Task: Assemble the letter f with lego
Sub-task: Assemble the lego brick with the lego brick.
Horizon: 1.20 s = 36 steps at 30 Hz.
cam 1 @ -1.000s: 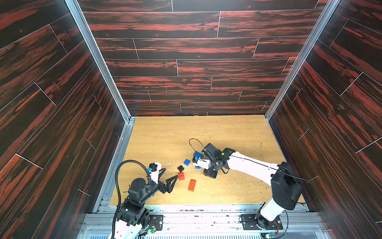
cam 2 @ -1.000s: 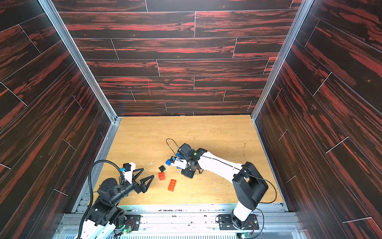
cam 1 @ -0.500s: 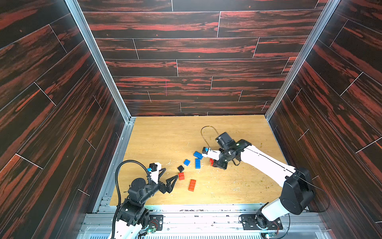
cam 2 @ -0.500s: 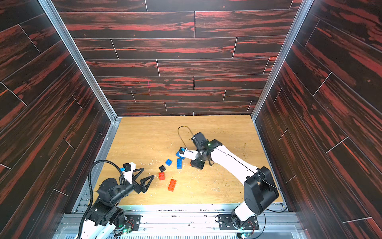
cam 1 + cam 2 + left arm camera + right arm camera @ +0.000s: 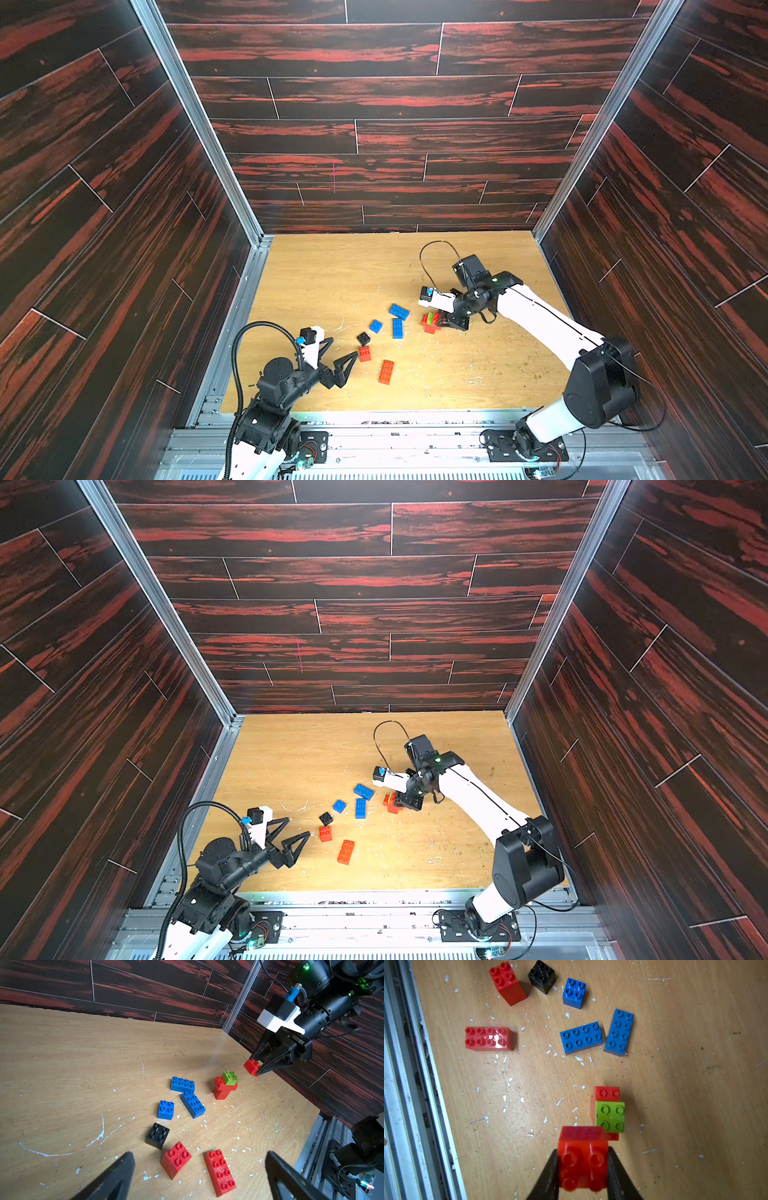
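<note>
We are seeing blue, black, red bricks [image 5: 397, 328] lying at eight o'clock from a green-topped red stack [image 5: 225, 1086], another red brick [image 5: 582, 1163] hanging gripped.

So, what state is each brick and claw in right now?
Right claw: shut on small red brick.
Left claw: open, empty.
Green brick: atop red stack.
Blue bricks: three, loose, studs up.
Black brick: loose, studs up.
Red square brick: loose, studs up.
Red oblong brick: loose, studs up.

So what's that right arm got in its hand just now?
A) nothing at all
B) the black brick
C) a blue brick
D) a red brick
D: the right hand pinches a red brick by its sides between two dark fingers, while the black brick lies loose on the table.
</note>
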Tool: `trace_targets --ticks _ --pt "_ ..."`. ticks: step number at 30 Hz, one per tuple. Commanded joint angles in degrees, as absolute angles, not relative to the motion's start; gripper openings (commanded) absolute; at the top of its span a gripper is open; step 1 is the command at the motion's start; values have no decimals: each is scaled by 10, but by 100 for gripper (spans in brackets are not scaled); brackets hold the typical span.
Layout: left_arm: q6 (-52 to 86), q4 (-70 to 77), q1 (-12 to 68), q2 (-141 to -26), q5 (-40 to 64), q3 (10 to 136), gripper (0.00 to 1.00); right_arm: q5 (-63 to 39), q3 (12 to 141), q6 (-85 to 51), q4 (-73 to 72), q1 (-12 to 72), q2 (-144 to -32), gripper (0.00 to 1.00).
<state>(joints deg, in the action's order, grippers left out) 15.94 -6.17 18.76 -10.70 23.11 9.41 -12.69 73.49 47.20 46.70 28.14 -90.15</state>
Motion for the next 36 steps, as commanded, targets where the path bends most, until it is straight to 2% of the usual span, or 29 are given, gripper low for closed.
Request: trace_targets --ticks 1,36 --pt "158 -69 189 -102 230 91 100 -144 757 494 486 280 -921 29" --pt "159 -62 189 -115 228 91 100 -164 822 538 523 254 -1017 29"
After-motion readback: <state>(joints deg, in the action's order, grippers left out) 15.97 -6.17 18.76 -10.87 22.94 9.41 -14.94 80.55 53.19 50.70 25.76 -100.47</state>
